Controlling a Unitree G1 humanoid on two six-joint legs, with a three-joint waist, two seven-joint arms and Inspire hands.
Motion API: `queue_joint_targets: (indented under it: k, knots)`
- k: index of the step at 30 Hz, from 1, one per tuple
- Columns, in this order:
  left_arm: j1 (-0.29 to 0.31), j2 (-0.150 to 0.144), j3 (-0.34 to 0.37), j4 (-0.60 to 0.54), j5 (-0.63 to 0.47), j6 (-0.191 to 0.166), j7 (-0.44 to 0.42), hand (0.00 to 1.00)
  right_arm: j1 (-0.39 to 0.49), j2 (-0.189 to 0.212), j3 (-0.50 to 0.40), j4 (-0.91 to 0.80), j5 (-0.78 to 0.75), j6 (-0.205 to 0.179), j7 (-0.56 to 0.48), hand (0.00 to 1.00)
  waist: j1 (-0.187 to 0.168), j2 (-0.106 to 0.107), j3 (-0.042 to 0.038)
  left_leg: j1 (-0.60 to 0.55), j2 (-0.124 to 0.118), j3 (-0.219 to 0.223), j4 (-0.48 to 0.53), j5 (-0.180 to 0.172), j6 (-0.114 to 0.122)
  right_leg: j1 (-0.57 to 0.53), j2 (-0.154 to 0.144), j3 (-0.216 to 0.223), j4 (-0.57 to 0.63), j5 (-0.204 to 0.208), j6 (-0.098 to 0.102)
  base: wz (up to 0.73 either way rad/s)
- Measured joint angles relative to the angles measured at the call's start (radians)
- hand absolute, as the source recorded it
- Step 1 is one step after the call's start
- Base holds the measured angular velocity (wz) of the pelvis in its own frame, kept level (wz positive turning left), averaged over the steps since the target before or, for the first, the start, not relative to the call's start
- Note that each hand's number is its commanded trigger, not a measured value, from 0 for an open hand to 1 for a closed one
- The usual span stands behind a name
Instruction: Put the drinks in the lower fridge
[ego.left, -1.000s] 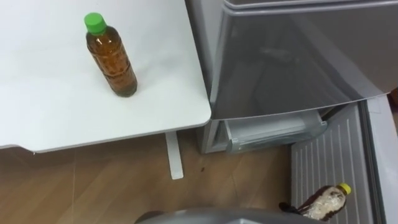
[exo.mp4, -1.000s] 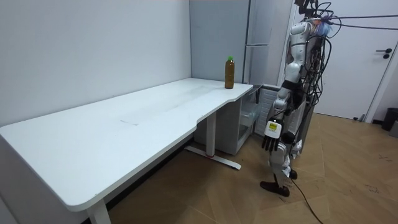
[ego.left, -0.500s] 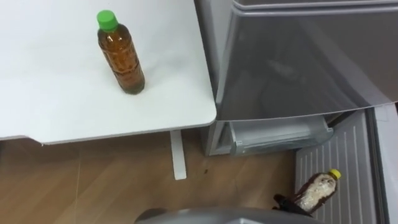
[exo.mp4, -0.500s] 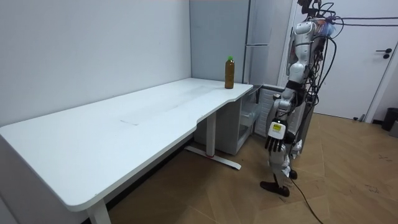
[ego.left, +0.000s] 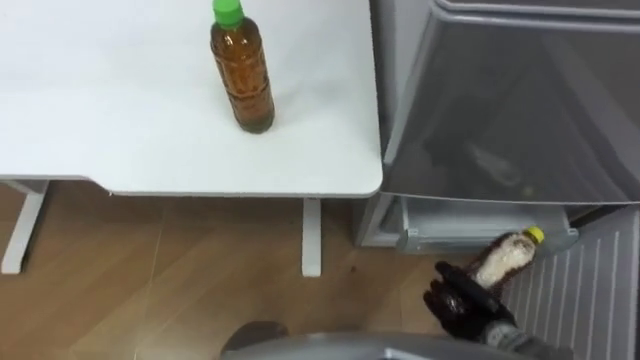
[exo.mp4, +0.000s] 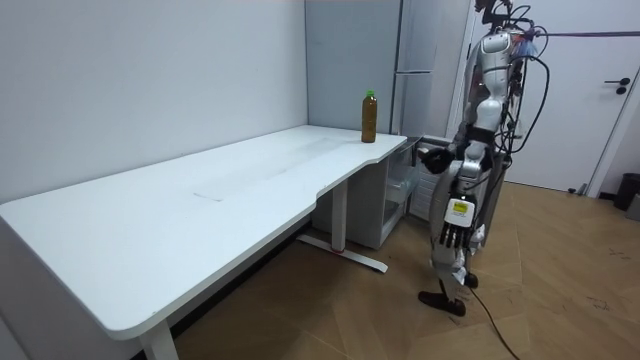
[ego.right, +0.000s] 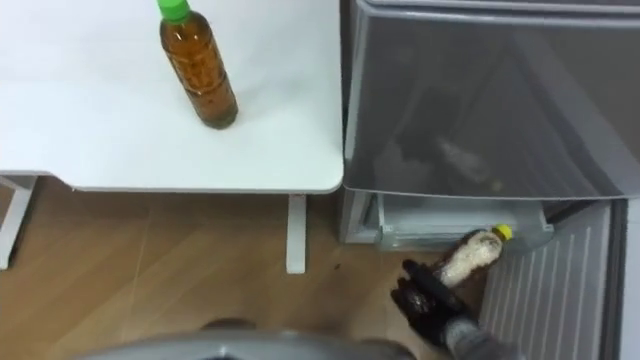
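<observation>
The right hand (ego.left: 462, 305) is clamped round a pale, yellow-capped bottle (ego.left: 503, 258), just before the open lower fridge compartment (ego.left: 470, 222). Best to carry it in low and level, loosening only once it rests inside. The left hand (exo.mp4: 455, 232) hangs relaxed — a green-capped bottle (ego.left: 243, 75) waits on the table (ego.left: 100, 130).

A clear plastic bottle of amber tea with a glossy green cap (ego.left: 243, 72) stands near the right edge of the smooth, matt white desk (ego.left: 110, 130). The grey fridge door (ego.left: 520, 110) has a dull sheen that reflects faintly, above a wood-grain plank floor (ego.left: 150, 270). The matt black right hand (ego.left: 462, 300) grips a clear plastic yellow-capped bottle (ego.left: 503, 260) beside the ribbed white plastic door lining (ego.left: 590, 290).
</observation>
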Motion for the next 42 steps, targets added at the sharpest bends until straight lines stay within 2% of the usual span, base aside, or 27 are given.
queue_joint_targets:
  k: [4, 5, 6, 9, 11, 14, 18, 20, 22, 24, 27, 28, 33, 39, 40, 41, 42]
  knots:
    - [-0.063, 0.001, -0.004, 0.008, -0.003, -0.028, 0.0, 0.0, -0.099, 0.0, -0.011, 0.017, 0.021, -0.001, -0.001, 1.0, 0.004, 0.006, 0.013, -0.084, -0.008, -0.021, 0.013, 0.019, 0.004, -0.086, -0.01, -0.022, 0.041, -0.001, -0.001, 0.15]
    - [-0.092, 0.001, -0.015, 0.022, -0.006, -0.035, 0.0, 0.0, -0.128, 0.0, -0.011, 0.018, 0.03, -0.002, -0.001, 1.0, 0.012, 0.008, 0.0192, -0.111, -0.012, -0.025, 0.012, 0.029, 0.006, -0.12, -0.015, -0.027, 0.058, -0.001, -0.002, 0.1]
    - [-0.123, 0.001, -0.032, 0.041, -0.02, -0.045, 0.0, 0.0, -0.16, 0.0, -0.011, 0.036, 0.051, -0.004, -0.001, 1.0, 0.017, 0.009, 0.0221, -0.142, -0.017, -0.029, 0.013, 0.038, 0.009, -0.152, -0.02, -0.032, 0.068, -0.001, -0.002, 0.13]
    - [-0.167, 0.002, -0.067, 0.051, -0.02, -0.053, -0.006, 0.0, -0.208, -0.005, -0.01, 0.081, 0.059, -0.006, -0.006, 1.0, 0.033, 0.013, 0.0237, -0.195, -0.022, -0.034, 0.017, 0.051, 0.012, -0.209, -0.026, -0.035, 0.089, 0.0, -0.002, 0.08]
    - [-0.192, 0.008, -0.084, 0.066, -0.022, -0.075, -0.029, 0.0, -0.241, -0.007, -0.023, 0.093, 0.059, -0.003, -0.014, 1.0, 0.047, 0.022, 0.0295, -0.258, -0.022, -0.041, 0.039, 0.056, 0.015, -0.271, -0.031, -0.045, 0.118, 0.0, -0.003, 0.07]
    - [-0.216, 0.013, -0.09, 0.08, -0.021, -0.076, -0.048, 0.0, -0.277, -0.021, -0.03, 0.1, 0.059, -0.003, -0.024, 1.0, 0.058, 0.03, 0.0374, -0.326, -0.032, -0.042, 0.043, 0.076, 0.02, -0.355, -0.047, -0.047, 0.163, -0.002, -0.004, 0.05]
    - [-0.241, 0.025, -0.124, 0.081, -0.026, -0.077, -0.041, 0.0, -0.314, -0.041, -0.026, 0.115, 0.059, -0.001, -0.046, 1.0, 0.073, 0.018, 0.0457, -0.403, -0.055, -0.045, 0.052, 0.099, 0.03, -0.463, -0.079, -0.043, 0.247, -0.022, -0.001, 0.08]
    - [-0.262, 0.027, -0.144, 0.083, -0.041, -0.083, -0.035, 0.0, -0.331, -0.056, -0.025, 0.116, 0.059, -0.001, -0.074, 1.0, 0.083, 0.014, 0.0479, -0.445, -0.063, -0.047, 0.066, 0.107, 0.033, -0.51, -0.092, -0.044, 0.281, -0.029, -0.001, 0.14]
    - [-0.269, 0.031, -0.151, 0.083, -0.061, -0.094, -0.034, 0.0, -0.349, -0.075, -0.027, 0.116, 0.058, 0.004, -0.089, 1.0, 0.078, 0.013, 0.049, -0.481, -0.074, -0.054, 0.081, 0.114, 0.037, -0.551, -0.105, -0.047, 0.315, -0.039, 0.002, 0.17]
    - [-0.272, 0.032, -0.16, 0.083, -0.087, -0.092, -0.02, 0.0, -0.377, -0.109, -0.027, 0.116, 0.07, 0.008, -0.105, 1.0, 0.081, 0.009, 0.051, -0.523, -0.086, -0.058, 0.096, 0.118, 0.04, -0.598, -0.12, -0.045, 0.349, -0.051, 0.005, 0.1]
    - [-0.271, 0.035, -0.177, 0.081, -0.104, -0.084, -0.014, 0.0, -0.401, -0.137, -0.029, 0.115, 0.112, 0.007, -0.123, 1.0, 0.081, 0.005, 0.0515, -0.555, -0.092, -0.062, 0.108, 0.122, 0.042, -0.631, -0.128, -0.045, 0.371, -0.054, 0.007, 0.07]
    - [-0.271, 0.042, -0.186, 0.079, -0.117, -0.084, -0.013, 0.0, -0.421, -0.148, -0.029, 0.115, 0.125, 0.007, -0.138, 1.0, 0.082, -0.002, 0.054, -0.567, -0.097, -0.062, 0.107, 0.127, 0.042, -0.649, -0.133, -0.041, 0.382, -0.056, 0.006, 0.05]
    - [-0.261, 0.073, -0.193, 0.075, -0.131, -0.085, 0.026, 0.0, -0.488, -0.198, -0.048, 0.076, 0.161, 0.009, -0.211, 1.0, 0.08, -0.028, 0.0496, -0.602, -0.1, -0.055, 0.117, 0.135, 0.042, -0.696, -0.138, -0.03, 0.411, -0.056, 0.004, 0.0]
    - [-0.251, 0.099, -0.233, 0.061, -0.137, -0.084, 0.071, 0.0, -0.525, -0.25, -0.065, 0.076, 0.216, 0.011, -0.27, 1.0, 0.068, -0.036, 0.0499, -0.603, -0.102, -0.05, 0.135, 0.133, 0.044, -0.699, -0.143, -0.024, 0.433, -0.057, 0.003, -0.02]
    - [-0.251, 0.1, -0.239, 0.059, -0.137, -0.085, 0.076, 0.0, -0.538, -0.257, -0.066, 0.076, 0.232, 0.024, -0.291, 0.55, 0.068, -0.037, 0.0499, -0.602, -0.101, -0.044, 0.136, 0.133, 0.045, -0.702, -0.145, -0.02, 0.439, -0.058, 0.003, -0.07]
    - [-0.251, 0.1, -0.238, 0.06, -0.137, -0.085, 0.076, 0.0, -0.546, -0.257, -0.066, 0.076, 0.233, 0.031, -0.3, 0.0, 0.067, -0.038, 0.0505, -0.604, -0.103, -0.04, 0.138, 0.134, 0.045, -0.709, -0.148, -0.015, 0.451, -0.061, 0.002, -0.06]
    - [-0.251, 0.1, -0.238, 0.06, -0.137, -0.085, 0.076, 0.0, -0.547, -0.258, -0.066, 0.076, 0.233, 0.031, -0.302, 0.0, 0.067, -0.038, 0.0505, -0.605, -0.104, -0.04, 0.138, 0.134, 0.045, -0.711, -0.149, -0.014, 0.457, -0.064, 0.002, 0.0]
